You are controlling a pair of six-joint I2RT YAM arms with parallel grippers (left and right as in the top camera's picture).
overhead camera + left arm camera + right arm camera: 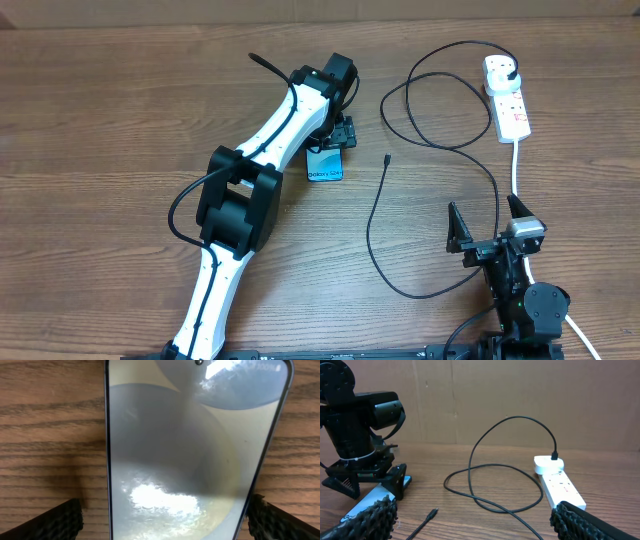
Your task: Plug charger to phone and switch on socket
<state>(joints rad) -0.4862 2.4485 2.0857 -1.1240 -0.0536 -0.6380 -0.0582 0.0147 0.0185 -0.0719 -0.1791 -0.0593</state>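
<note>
The phone [325,168] lies flat on the table with its cyan screen up, and it fills the left wrist view [175,450]. My left gripper [335,135] is open just above it, with a finger on each side of the phone [165,510]. The charger's connector tip [387,158] lies loose on the table to the right of the phone, also in the right wrist view [434,512]. The black cable [372,235] loops round to its plug [513,72], which sits in the white socket [507,105]. My right gripper [488,220] is open and empty, near the front edge.
The socket's thick white cord [515,165] runs down the table beside the right arm. Cable loops [440,100] lie between the phone and the socket [560,485]. The left arm [250,170] stretches diagonally across the left half of the table.
</note>
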